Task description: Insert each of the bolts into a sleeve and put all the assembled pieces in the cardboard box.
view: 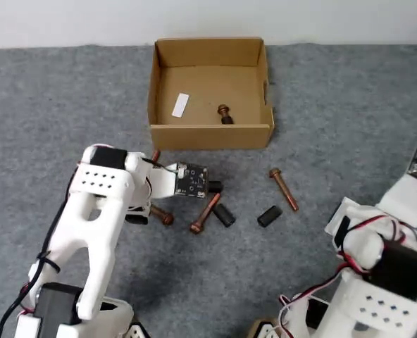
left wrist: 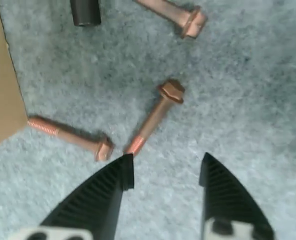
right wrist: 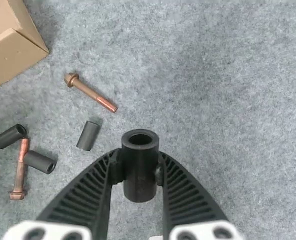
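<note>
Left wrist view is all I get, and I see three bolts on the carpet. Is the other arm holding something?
Observer: Yes. The right arm's fingers are shut on a black sleeve, with its hole facing the wrist camera.
Operator: Is anything in the box?
Observer: One bolt that looks sleeved lies in the cardboard box, beside a white slip.
Operator: Are there more bolts?
Observer: Another bolt lies farther to the right in the high view, with a loose sleeve near it.

Grey carpet-like table cover (view: 67, 105) spread from edge to edge, plain pale wall (view: 67, 21) stood behind it, light was soft, even.
</note>
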